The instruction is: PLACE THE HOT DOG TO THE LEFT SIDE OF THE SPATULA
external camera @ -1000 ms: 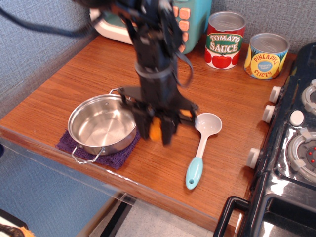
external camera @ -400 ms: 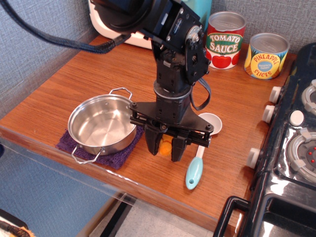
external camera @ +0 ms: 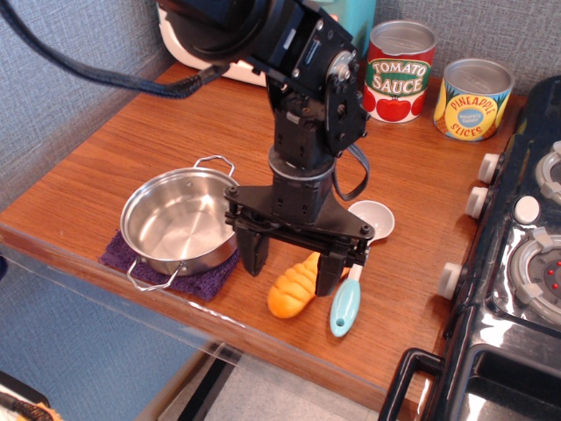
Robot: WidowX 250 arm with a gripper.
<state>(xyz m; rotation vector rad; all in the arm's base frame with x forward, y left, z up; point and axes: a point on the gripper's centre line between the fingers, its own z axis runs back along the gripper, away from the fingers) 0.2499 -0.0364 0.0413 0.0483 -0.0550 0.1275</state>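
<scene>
You've got one hot dog point(external camera: 294, 288) lying on the wooden counter point(external camera: 131, 149), just left of the one spatula point(external camera: 354, 267). Your gripper point(external camera: 293, 259) hangs spread wide above it, released. One pot point(external camera: 180, 221), two cans point(external camera: 400, 70).

hot dog point(external camera: 293, 289): orange-yellow
spatula point(external camera: 358, 263): white, light blue handle
gripper point(external camera: 292, 263): black
pot point(external camera: 180, 222): silver
cloth point(external camera: 200, 279): purple

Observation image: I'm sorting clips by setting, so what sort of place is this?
Probably a toy kitchen mock-up: a wooden counter beside a black play stove with knobs, a steel pot, and toy tomato sauce and pineapple cans.
</scene>
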